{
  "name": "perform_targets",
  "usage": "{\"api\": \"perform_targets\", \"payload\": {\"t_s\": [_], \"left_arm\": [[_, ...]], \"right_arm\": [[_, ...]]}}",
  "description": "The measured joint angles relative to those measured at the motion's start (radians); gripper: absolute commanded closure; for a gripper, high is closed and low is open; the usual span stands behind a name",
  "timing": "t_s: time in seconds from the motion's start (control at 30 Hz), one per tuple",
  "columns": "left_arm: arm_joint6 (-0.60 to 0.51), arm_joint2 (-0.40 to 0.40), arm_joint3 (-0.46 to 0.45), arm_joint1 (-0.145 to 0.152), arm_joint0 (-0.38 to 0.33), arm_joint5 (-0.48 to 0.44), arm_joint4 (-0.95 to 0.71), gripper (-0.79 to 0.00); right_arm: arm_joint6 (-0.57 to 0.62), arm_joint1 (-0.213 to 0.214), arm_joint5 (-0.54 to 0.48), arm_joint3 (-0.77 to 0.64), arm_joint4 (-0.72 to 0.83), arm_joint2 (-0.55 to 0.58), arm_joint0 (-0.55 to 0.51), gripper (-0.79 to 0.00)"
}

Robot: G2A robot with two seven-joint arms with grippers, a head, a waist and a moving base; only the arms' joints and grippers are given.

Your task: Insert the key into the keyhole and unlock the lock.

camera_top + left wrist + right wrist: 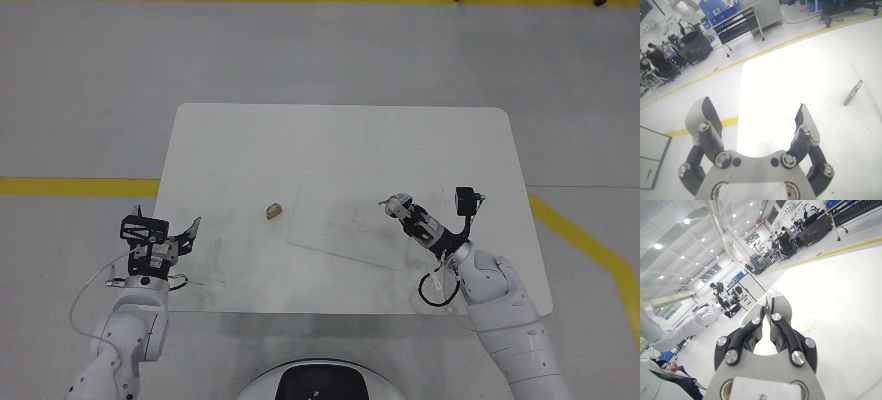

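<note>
Lock (272, 211) detail unclear | left gripper (754, 106) wide open, empty | right gripper (768, 296) pinched, contents unclear

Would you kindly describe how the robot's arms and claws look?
The left arm and right arm have smooth white shells. The left claw and right claw have silver metal fingers with black pads, black linkages and silver screws. A black cable loops by the right wrist; a pale cable trails from the left arm.

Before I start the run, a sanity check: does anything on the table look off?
Nothing looks damaged. The lock lies loose mid-table, and a thin slanted line crosses the table beside it, maybe a scratch or a sheet's edge.
</note>
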Motion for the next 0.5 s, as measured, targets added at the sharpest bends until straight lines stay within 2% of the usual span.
{"api": "perform_targets", "payload": {"t_s": [0.1, 0.2, 0.3, 0.4, 0.43, 0.5], "left_arm": [[-0.005, 0.034, -0.049, -0.003, -0.017, -0.071, -0.032, -0.785], [-0.02, 0.073, -0.064, -0.006, -0.07, -0.214, -0.159, -0.785], [-0.09, 0.107, -0.045, -0.006, -0.164, -0.371, -0.288, -0.785], [-0.2, 0.177, -0.005, -0.012, -0.258, -0.506, -0.388, -0.785], [-0.228, 0.192, 0.007, -0.013, -0.278, -0.568, -0.456, -0.785], [-0.228, 0.193, 0.008, -0.013, -0.276, -0.612, -0.514, -0.785]], "right_arm": [[0.0, 0.0, 0.0, 0.0, 0.0, 0.0, 0.0, 0.0], [0.0, 0.0, 0.0, 0.0, 0.0, 0.0, 0.0, 0.0], [0.0, 0.0, 0.0, 0.0, 0.0, 0.0, 0.0, 0.0], [0.0, 0.0, 0.0, 0.0, 0.0, 0.0, 0.0, 0.0], [0.0, 0.0, 0.0, 0.0, 0.0, 0.0, 0.0, 0.0], [0.0, 0.0, 0.0, 0.0, 0.0, 0.0, 0.0, 0.0]]}}
